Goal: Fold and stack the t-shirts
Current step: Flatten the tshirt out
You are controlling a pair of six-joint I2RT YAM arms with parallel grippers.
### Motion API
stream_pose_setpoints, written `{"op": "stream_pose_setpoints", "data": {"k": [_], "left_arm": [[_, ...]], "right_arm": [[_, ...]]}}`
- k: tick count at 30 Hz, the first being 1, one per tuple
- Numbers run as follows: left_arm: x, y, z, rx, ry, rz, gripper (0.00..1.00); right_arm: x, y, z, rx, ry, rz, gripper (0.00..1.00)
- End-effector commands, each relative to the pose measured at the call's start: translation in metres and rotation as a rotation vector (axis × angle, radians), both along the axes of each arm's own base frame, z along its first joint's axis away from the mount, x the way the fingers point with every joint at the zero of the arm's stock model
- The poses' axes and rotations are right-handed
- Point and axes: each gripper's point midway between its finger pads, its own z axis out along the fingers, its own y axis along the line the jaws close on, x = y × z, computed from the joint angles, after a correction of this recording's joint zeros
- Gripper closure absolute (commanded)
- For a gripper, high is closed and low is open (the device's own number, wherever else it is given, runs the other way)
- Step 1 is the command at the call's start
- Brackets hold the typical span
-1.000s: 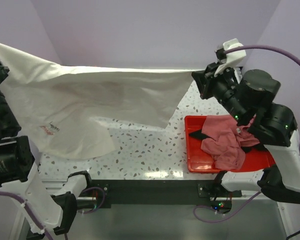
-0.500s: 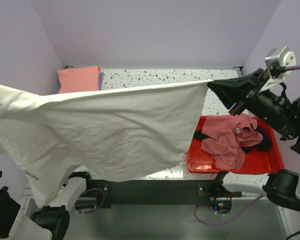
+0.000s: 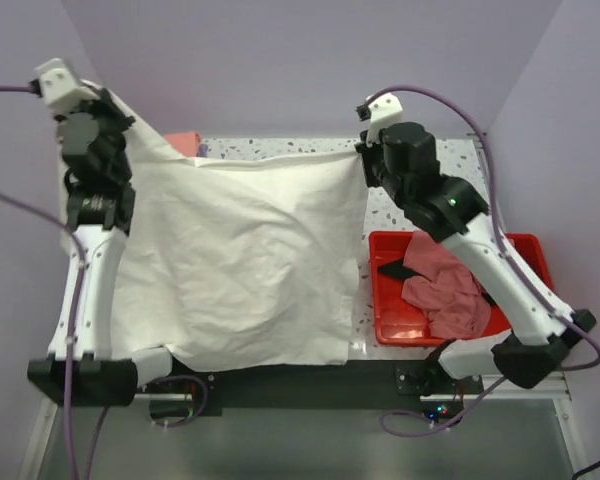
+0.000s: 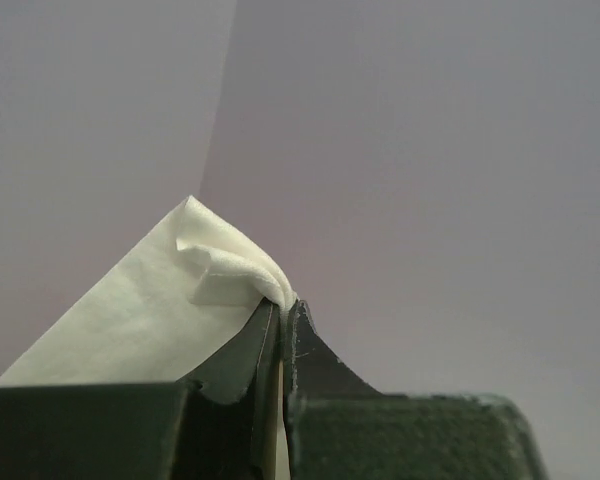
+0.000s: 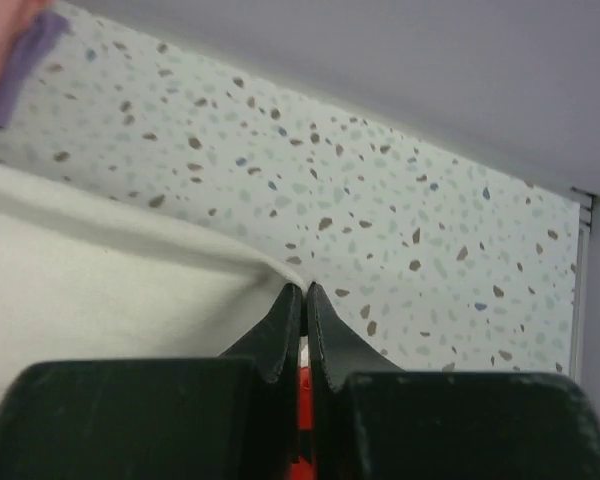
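Observation:
A large cream-white t-shirt (image 3: 240, 260) hangs spread between my two grippers and drapes down over the table to its near edge. At the back left, held high, my left gripper (image 3: 108, 108) is shut on one corner; the left wrist view shows the fabric (image 4: 215, 270) pinched at the tips of that gripper (image 4: 285, 306). My right gripper (image 3: 364, 160) is shut on the other top corner, high over the back of the table; in the right wrist view the cloth (image 5: 110, 290) runs into the closed gripper (image 5: 305, 290). A folded salmon-pink t-shirt (image 3: 186, 142) peeks out behind the cream one.
A red tray (image 3: 388, 300) at the right holds a crumpled dusty rose t-shirt (image 3: 445, 290) and a black one (image 3: 394, 269). Purple walls close in the back and sides. A lavender cloth edge (image 5: 20, 70) shows beside pink at the back.
Both arms lowered the cream shirt. It now drapes across the table, and the left arm has come into view at the back left.

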Motion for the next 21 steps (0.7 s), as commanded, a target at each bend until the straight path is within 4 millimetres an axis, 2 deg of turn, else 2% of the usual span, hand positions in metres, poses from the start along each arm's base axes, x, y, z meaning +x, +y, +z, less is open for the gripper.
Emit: {"op": "stream_pose_setpoints", "data": {"k": [1, 2, 3, 4, 6, 7, 8, 9, 10, 12, 13, 15, 18, 21], "left_arm": [[0.087, -0.01, -0.088, 0.042, 0.138, -0.058, 1.0], [0.103, -0.012, -0.112, 0.043, 0.184, -0.072, 1.0], [0.129, -0.013, -0.155, 0.041, 0.274, -0.086, 1.0], [0.142, -0.015, -0.175, 0.04, 0.314, -0.097, 1.0], [0.166, -0.019, -0.207, 0.05, 0.374, -0.121, 1.0], [0.184, -0.021, -0.246, 0.049, 0.452, -0.14, 1.0], [0.192, -0.022, -0.26, 0.049, 0.482, -0.152, 1.0], [0.202, -0.024, -0.264, 0.052, 0.489, -0.161, 1.0], [0.213, -0.026, -0.294, 0.049, 0.546, -0.177, 1.0], [0.226, -0.025, -0.32, 0.043, 0.59, -0.175, 1.0], [0.228, -0.023, -0.326, 0.043, 0.604, -0.163, 1.0], [0.232, -0.021, -0.341, 0.043, 0.631, -0.156, 1.0], [0.232, -0.02, -0.351, 0.046, 0.651, -0.149, 1.0], [0.231, -0.02, -0.351, 0.041, 0.65, -0.149, 1.0]], "right_arm": [[0.067, -0.004, -0.059, -0.047, 0.03, -0.05, 1.0], [0.079, 0.009, -0.081, -0.039, 0.071, 0.012, 1.0], [0.104, 0.008, -0.125, -0.063, 0.158, 0.003, 1.0], [0.117, 0.009, -0.152, -0.076, 0.21, 0.008, 1.0], [0.143, 0.0, -0.181, -0.086, 0.271, -0.038, 1.0], [0.161, 0.002, -0.21, -0.112, 0.317, -0.046, 1.0], [0.17, 0.001, -0.22, -0.116, 0.333, -0.05, 1.0], [0.179, 0.0, -0.231, -0.107, 0.354, -0.038, 1.0], [0.189, 0.002, -0.252, -0.112, 0.384, -0.034, 1.0], [0.206, 0.001, -0.26, -0.079, 0.4, -0.028, 1.0], [0.214, 0.003, -0.273, -0.077, 0.42, -0.032, 1.0], [0.222, 0.0, -0.282, -0.075, 0.436, -0.031, 1.0], [0.228, -0.002, -0.295, -0.089, 0.453, -0.026, 1.0], [0.229, -0.004, -0.299, -0.111, 0.464, -0.031, 1.0]]}}
